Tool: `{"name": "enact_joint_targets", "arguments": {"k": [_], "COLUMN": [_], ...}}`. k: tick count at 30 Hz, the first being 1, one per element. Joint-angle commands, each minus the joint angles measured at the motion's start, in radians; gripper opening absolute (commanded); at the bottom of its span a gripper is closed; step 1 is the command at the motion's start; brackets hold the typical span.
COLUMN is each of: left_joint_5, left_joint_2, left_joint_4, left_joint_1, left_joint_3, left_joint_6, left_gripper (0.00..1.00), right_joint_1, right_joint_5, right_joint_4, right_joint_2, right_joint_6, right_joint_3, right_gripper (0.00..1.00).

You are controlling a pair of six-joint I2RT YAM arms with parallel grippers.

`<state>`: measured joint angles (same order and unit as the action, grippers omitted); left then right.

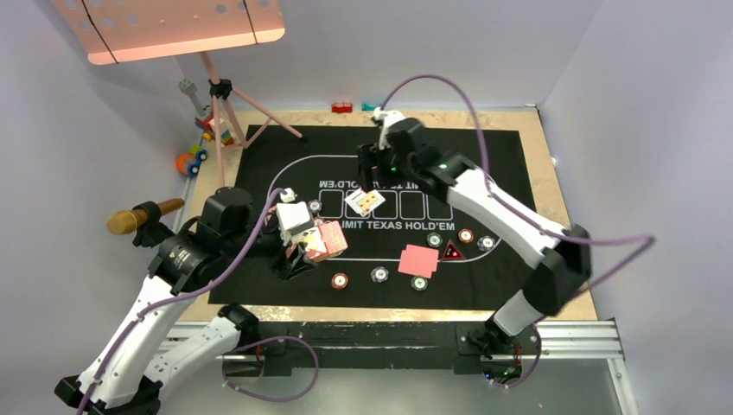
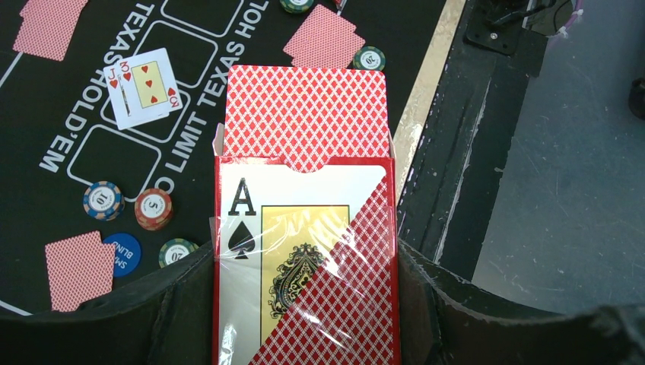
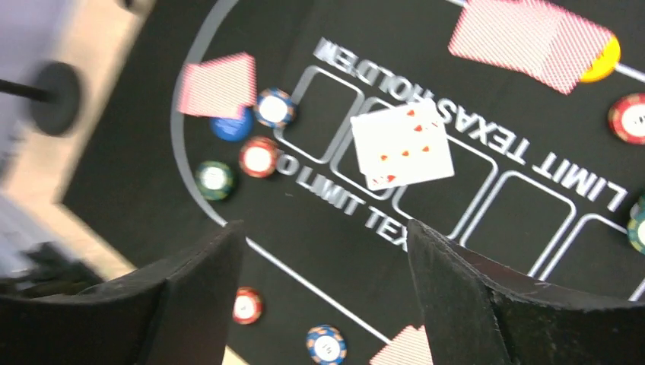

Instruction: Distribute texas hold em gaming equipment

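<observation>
Now dealing board cards: left gripper (image 2: 304, 304) clamps the card box (image 2: 304, 251) near the mat's (image 1: 519, 173) left edge, right gripper (image 3: 327, 289) open, empty, above the face-up cards (image 1: 364, 201) mid-mat. Next likely needs another card drawn from the box into an empty outline.

Evenly and brightly lit from above, with soft shadows on the black mat (image 1: 285, 156). Sharp from overhead and the left wrist, glare on the card box (image 2: 304, 251) wrapping. Motion-blurred throughout from the right wrist.

Bare felt mat (image 1: 510, 164) at the far right, chips (image 1: 466, 235) and face-down cards (image 1: 418, 259) crowding the near edge, pink stand (image 1: 226, 104) far left.
</observation>
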<state>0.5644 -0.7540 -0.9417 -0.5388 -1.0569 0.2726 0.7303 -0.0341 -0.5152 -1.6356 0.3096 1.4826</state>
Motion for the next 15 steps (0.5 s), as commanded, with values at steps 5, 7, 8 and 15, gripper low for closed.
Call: {"name": "enact_joint_targets", "arguments": {"k": [5,7,8,15], "left_joint_5": [0.014,0.014,0.014,0.004], "left_joint_2": [0.008,0.006,0.004,0.001], "left_joint_4": [0.051,0.053,0.055,0.057], "left_joint_1": [0.005,0.004,0.005,0.005], "left_joint_3": [-0.020,-0.021,-0.022,-0.029], "left_joint_6": [0.001,0.000,-0.001,-0.001], "left_gripper": [0.00,0.00,0.00,0.00], "right_joint_1": [-0.025,-0.026,-0.026,-0.024], "right_joint_5": [0.561,0.662,0.707,0.817], "right_joint_4": [0.225,0.300,0.344,0.547], "right_joint_2": [0.281,0.304,0.312,0.348], "right_joint_6": [0.275,0.354,0.397,0.565], "right_joint_3": [-0.179,-0.224,-0.246,-0.359], "right_gripper": [0.88,0.89,0.90,0.93]}}
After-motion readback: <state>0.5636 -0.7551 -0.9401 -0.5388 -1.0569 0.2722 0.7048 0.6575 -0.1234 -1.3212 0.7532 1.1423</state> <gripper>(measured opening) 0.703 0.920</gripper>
